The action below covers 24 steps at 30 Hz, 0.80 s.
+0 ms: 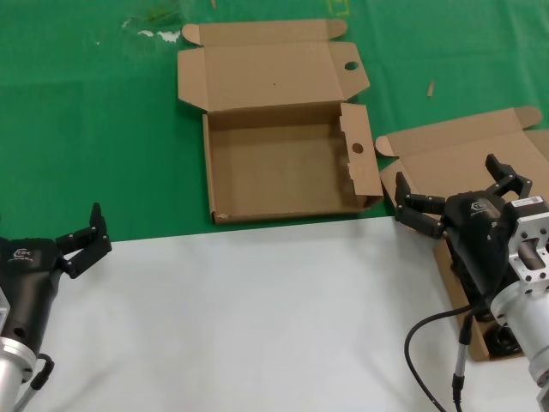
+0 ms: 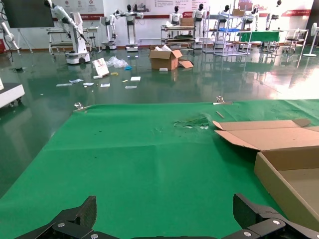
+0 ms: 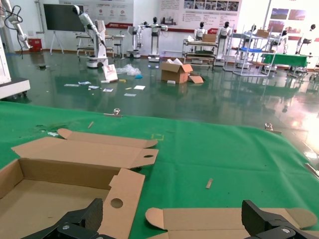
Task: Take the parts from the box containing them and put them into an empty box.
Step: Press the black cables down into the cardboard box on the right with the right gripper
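Cardboard of the box containing them [image 1: 480, 146] is seen at the counter's [image 1: 257, 309] right edge, largely covered by the right end effector [image 1: 455, 196], whose fingers are spread wide and grip nothing. The parts [image 1: 502, 342] can be made out only as a dark patch low in that box, beside the arm's wrist housing; their coils cannot be told apart. The step in hand is judged to be the first pick: the end effector should be lowered straight into the box, centred between the walls, and closed across the middle of one coiled bundle so that no loose loop is snagged on the lid. The empty box [image 1: 283, 172] lies open on the green cloth, to the left of the source box and just beside it, with holes in its flaps. The left end effector [image 1: 82, 239] is parked open at the counter's left edge.
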Available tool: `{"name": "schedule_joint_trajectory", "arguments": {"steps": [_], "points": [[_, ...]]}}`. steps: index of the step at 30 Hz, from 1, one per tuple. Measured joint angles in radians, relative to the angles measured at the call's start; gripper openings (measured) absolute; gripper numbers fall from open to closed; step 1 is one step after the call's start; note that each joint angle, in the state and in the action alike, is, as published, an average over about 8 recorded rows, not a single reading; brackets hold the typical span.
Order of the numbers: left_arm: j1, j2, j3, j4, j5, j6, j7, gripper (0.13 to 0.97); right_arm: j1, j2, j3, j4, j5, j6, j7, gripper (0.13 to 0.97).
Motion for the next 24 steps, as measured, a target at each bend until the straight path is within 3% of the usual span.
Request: {"name": "schedule_joint_trajectory", "arguments": {"steps": [13,24], "points": [[0.0,0.0,0.0,0.0,0.0,0.0,0.0,0.966,0.0,0.0,0.0,0.0,0.0,0.0,0.0,0.966],[0.0,0.0,0.0,0.0,0.0,0.0,0.0,0.804,-0.001,0.011,0.031,-0.005,-0.009,-0.018,-0.045,0.966]]}}
